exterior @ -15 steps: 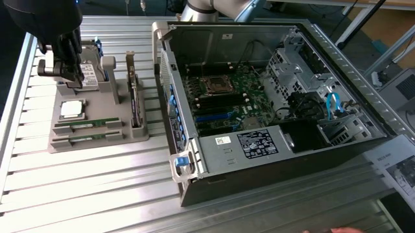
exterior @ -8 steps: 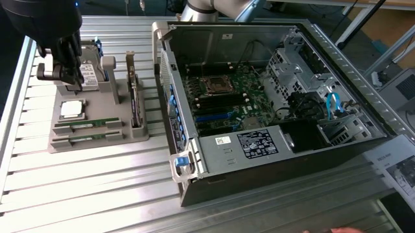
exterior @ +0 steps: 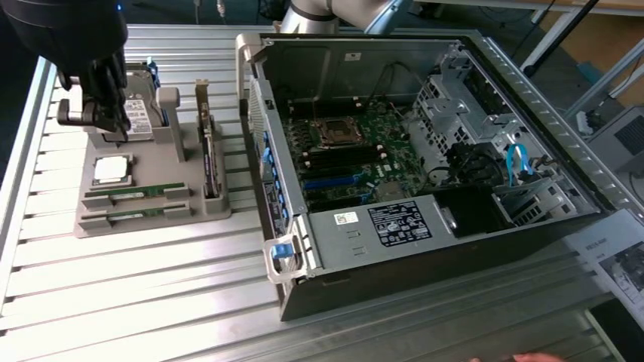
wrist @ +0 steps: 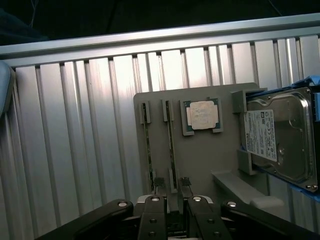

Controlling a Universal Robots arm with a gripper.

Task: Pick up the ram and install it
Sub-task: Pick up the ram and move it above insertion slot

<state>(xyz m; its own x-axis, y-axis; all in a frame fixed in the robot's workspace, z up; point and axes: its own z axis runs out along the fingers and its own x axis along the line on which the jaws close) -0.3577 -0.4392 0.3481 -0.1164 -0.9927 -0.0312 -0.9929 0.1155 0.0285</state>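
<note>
The gripper (wrist: pixel 172 195) is hovering empty over the grey tray (wrist: pixel 210 160), jaws standing slightly apart, the ram (wrist: pixel 171 145) sitting in the tray's slot just beside the processor (wrist: pixel 202 116) — pick-up is pending, I judge, calling for fingers straddling that thin stick squarely.

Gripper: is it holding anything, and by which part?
Nothing is held. The gripper is open above the tray, both ram sticks lying in their slots.

Glare washes the ribbed table (exterior: pixel 151 286), the computer case (exterior: pixel 332 68) interior sits dim, light seemingly from overhead.
</note>
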